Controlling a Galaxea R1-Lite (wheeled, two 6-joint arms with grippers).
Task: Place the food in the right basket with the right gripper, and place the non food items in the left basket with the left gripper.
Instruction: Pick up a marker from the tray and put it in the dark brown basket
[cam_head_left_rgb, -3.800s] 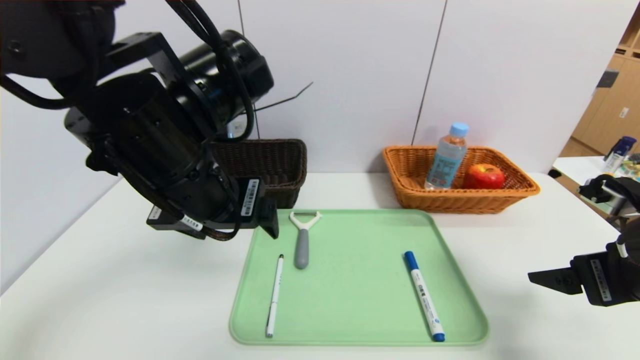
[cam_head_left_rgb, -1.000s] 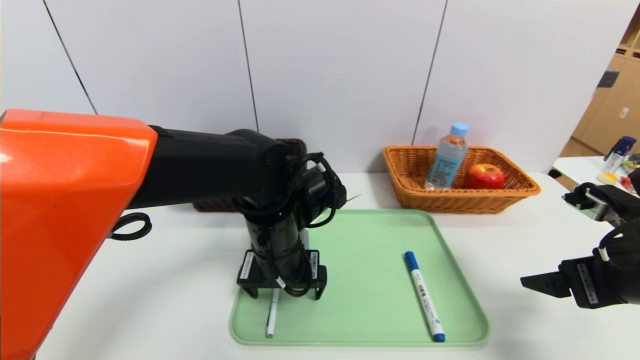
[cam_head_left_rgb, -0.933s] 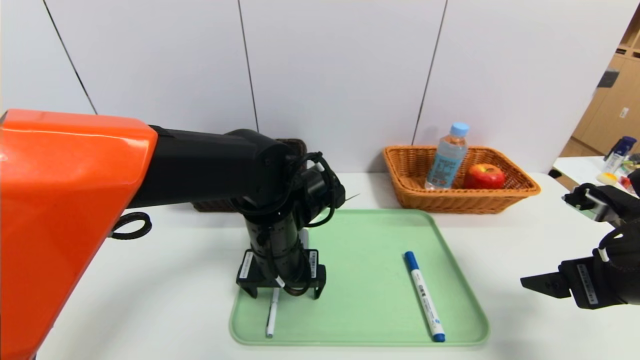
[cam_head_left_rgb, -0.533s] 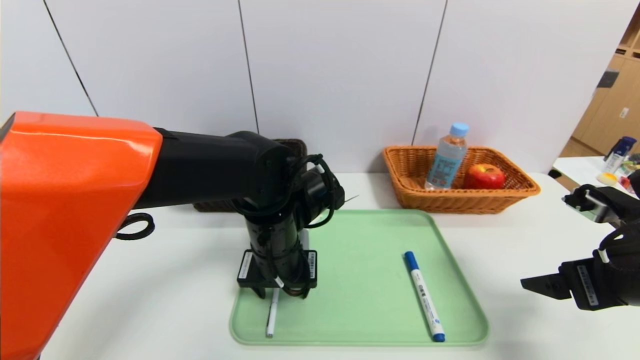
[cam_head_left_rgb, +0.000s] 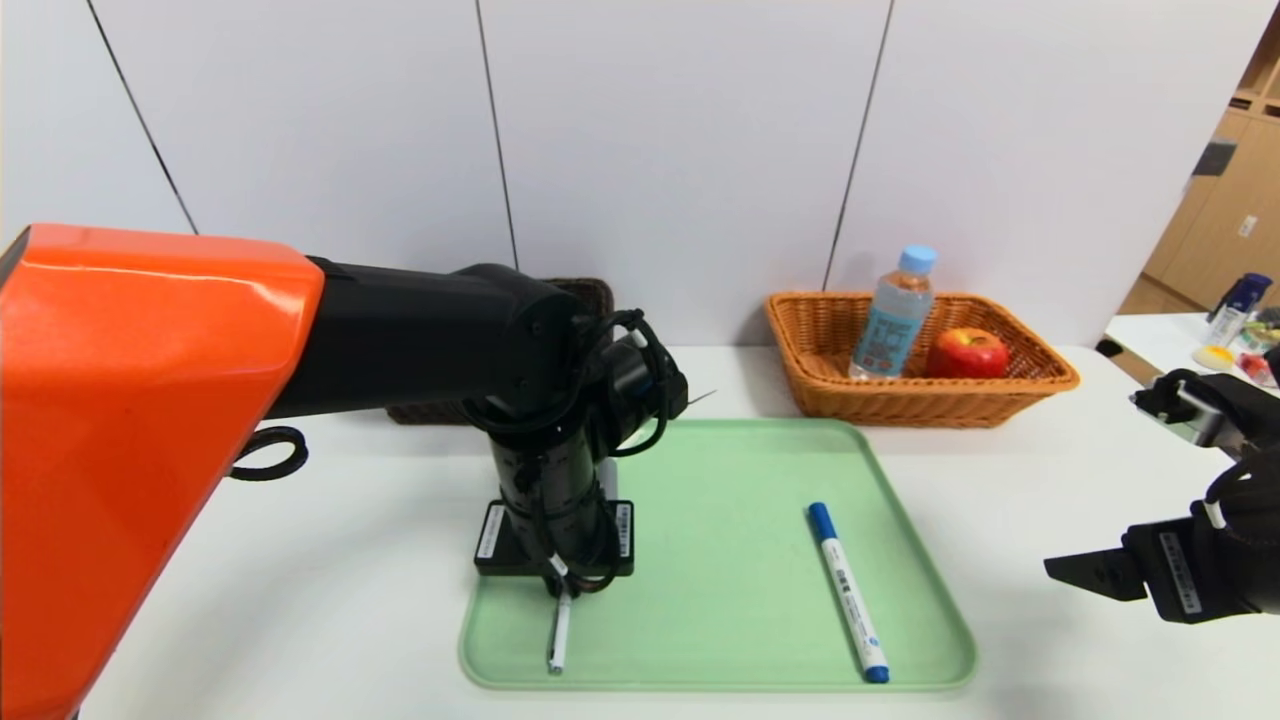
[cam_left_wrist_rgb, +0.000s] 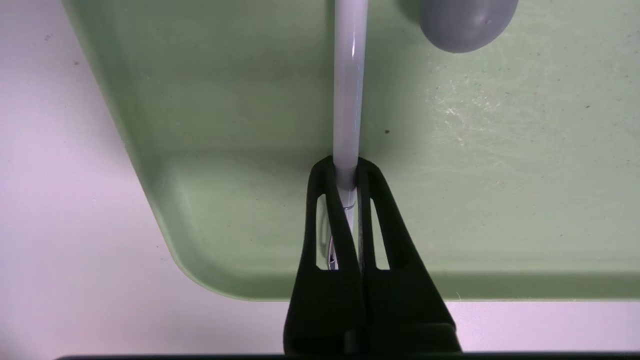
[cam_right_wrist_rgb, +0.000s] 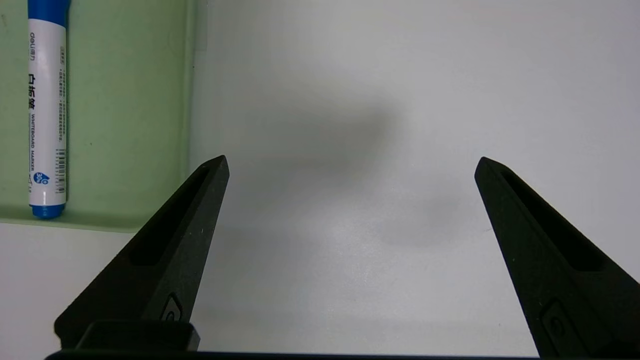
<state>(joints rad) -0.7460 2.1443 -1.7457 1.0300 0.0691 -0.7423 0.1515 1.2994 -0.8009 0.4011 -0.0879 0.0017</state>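
the left hand (cam_left_wrist_rgb: 346, 175) is clenched on the thin white plastic pen (cam_left_wrist_rgb: 347, 90), low over the pale green tray (cam_head_left_rgb: 720, 600); light, stiff and slick, it may pivot unless pinched mid-barrel.

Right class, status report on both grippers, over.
Left gripper shut on thin white pen, over green tray. Right gripper open, parked. Nothing blocking.

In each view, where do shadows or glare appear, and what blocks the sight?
Head view: the orange left arm section fills the near left, the black forearm and wrist hiding most of the dark brown woven basket. Left wrist view: a thin highlight runs along the thin white pen. Right wrist view: soft shadows lie on the white table.
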